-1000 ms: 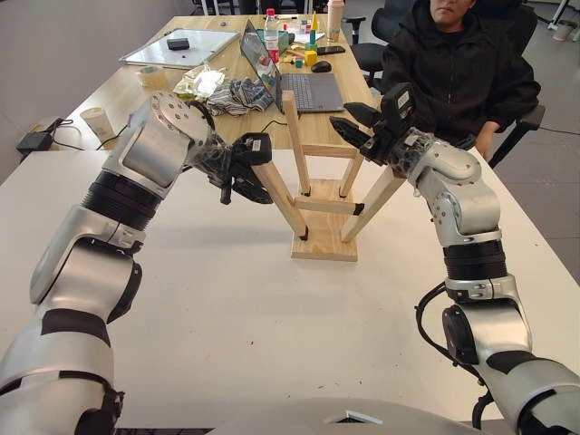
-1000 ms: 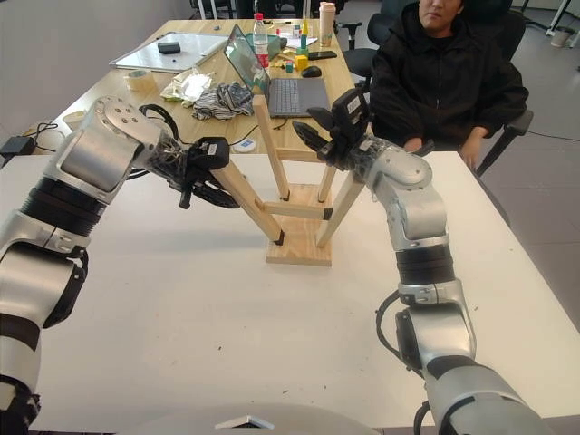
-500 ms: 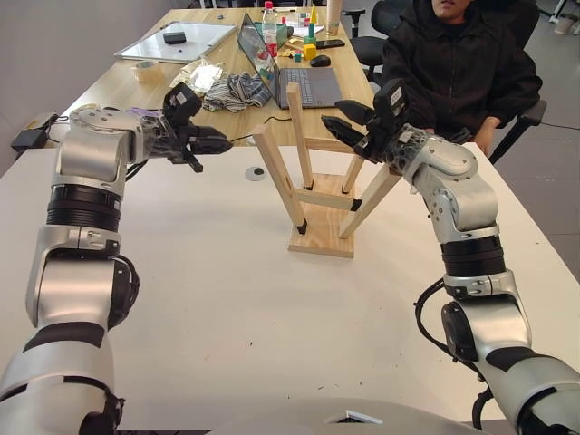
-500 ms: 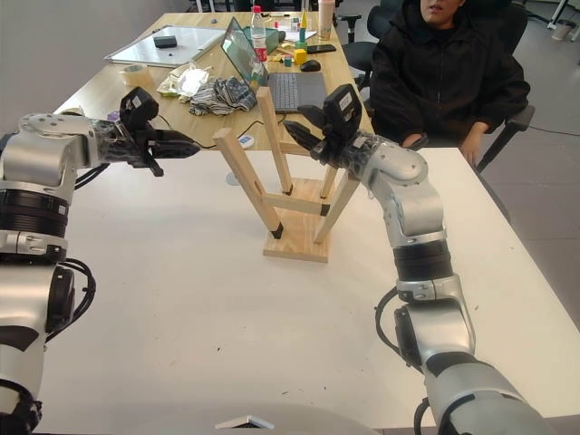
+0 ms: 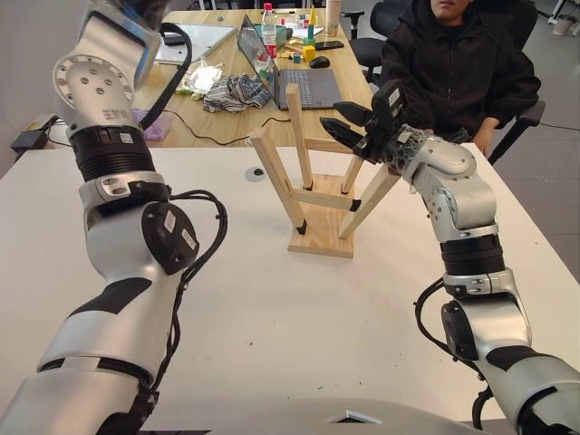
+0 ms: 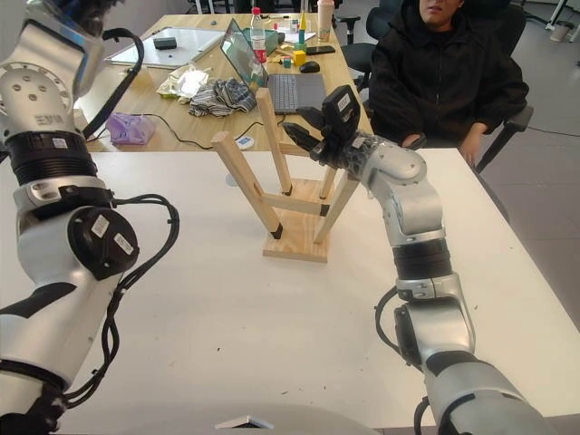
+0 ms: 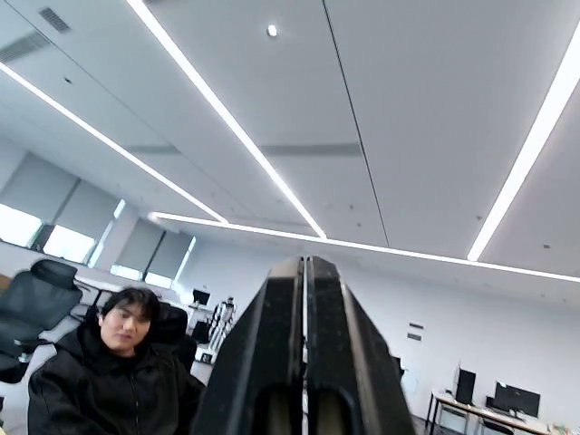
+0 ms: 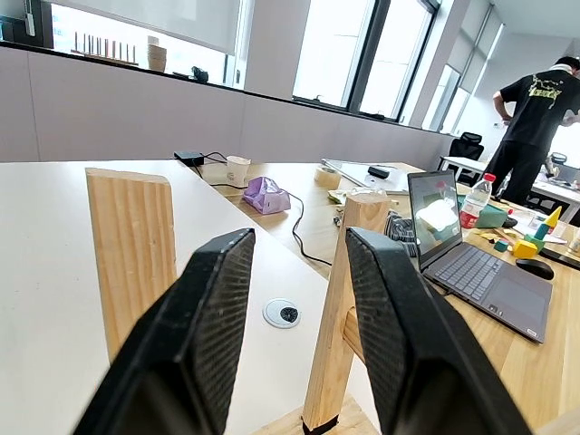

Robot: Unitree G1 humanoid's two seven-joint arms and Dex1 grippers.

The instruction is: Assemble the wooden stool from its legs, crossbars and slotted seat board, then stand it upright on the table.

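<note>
Left hand (image 7: pixel 304 265) swung upward, pressed together; right hand (image 5: pixel 332 116) spread apart beside stool (image 5: pixel 323 243).

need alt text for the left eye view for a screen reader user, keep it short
A wooden stool stands upside down on a white table, seat board down and legs pointing up. The right gripper hangs by the tops of the right-hand legs, jaws open and empty. The left arm is raised high.

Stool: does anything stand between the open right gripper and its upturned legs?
Nothing visible does. The right gripper hangs open beside the stool, whose legs point up; only air lies between.
</note>
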